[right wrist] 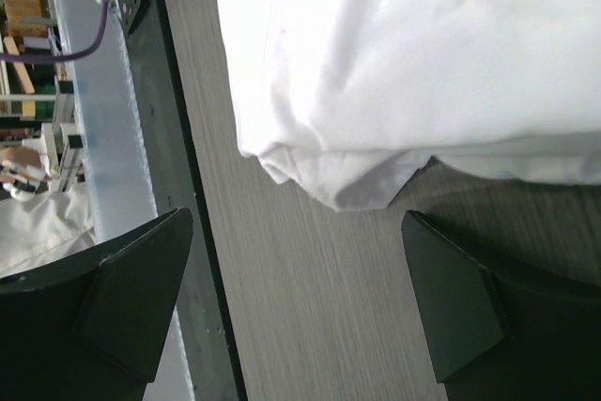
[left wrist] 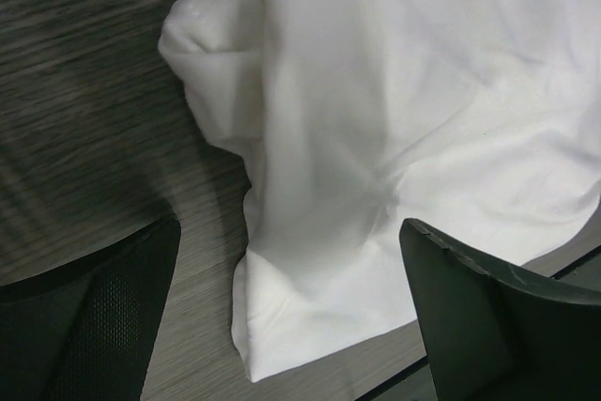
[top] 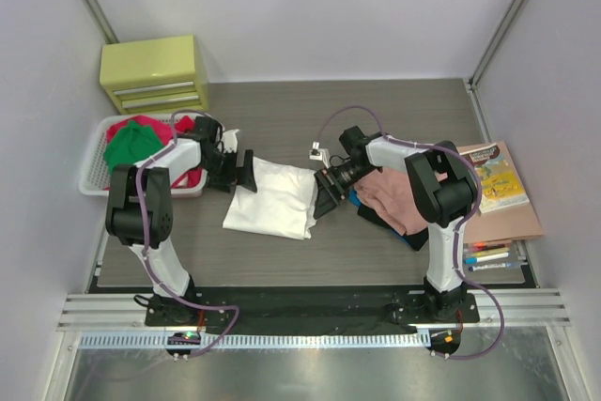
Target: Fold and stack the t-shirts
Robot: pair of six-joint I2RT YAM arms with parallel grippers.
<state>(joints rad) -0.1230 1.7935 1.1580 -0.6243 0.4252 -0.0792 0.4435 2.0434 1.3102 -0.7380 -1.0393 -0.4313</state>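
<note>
Because the white t-shirt [top: 270, 199] is lying partly folded in the middle of the table [top: 282, 115], the two arms are flanking it. The left claw [top: 237, 174] is hovering at its left edge and the right claw [top: 327, 192] at its right edge. Both are gaping fully wide and gripping nothing, apparently lining up to take opposite edges for another fold. Red and green t-shirts [top: 131, 146] are waiting heaped in the white basket [top: 91, 176] on the left. A salmon-pink t-shirt [top: 399, 196] is sitting on the right, probably as the start of the stack.

The white shirt is showing no print, so which face is lying up is unclear. In the left wrist view a bunched lump is sticking out at the edge; sleeve or hem, I cannot tell. The right arm is covering part of the salmon-pink shirt, and the dark cloth [top: 411, 235] peeking out underneath is too hidden to identify.
</note>
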